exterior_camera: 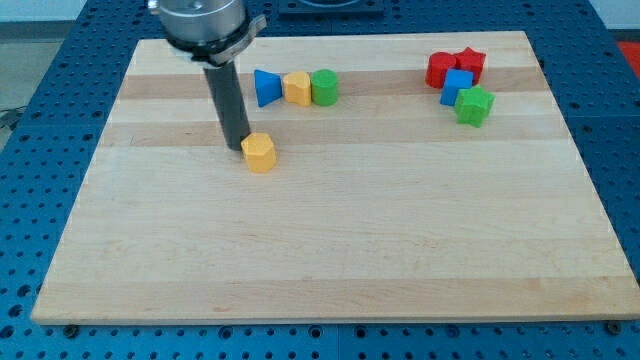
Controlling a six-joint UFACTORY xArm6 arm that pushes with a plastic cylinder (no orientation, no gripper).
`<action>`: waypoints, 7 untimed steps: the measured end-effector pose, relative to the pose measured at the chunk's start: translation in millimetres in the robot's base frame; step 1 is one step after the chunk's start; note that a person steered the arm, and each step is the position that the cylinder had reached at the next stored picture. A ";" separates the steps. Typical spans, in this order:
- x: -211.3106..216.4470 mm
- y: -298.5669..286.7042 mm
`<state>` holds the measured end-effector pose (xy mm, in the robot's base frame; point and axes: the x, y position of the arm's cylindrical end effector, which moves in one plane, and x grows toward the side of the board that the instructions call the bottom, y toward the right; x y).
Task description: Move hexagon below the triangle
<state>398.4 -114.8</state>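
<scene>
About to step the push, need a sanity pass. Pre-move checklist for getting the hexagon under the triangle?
1. My tip against the yellow hexagon: ok, it sits at the block's left edge; actual contact cannot tell.
2. Blue triangle located: ok, left end of a row with a yellow block and a green block.
3. Hexagon already below the triangle: ok, roughly; it lies just beneath, nearly in line.
4. Push path free of other blocks: ok.
5. Right cluster, red blocks, blue block, green block, out of the way: ok.

Bright, even overhead light, soft short shadows, sharp focus, slight blur on rod.
</scene>
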 end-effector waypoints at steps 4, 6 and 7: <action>3.1 22.0; -24.8 31.1; -25.4 31.4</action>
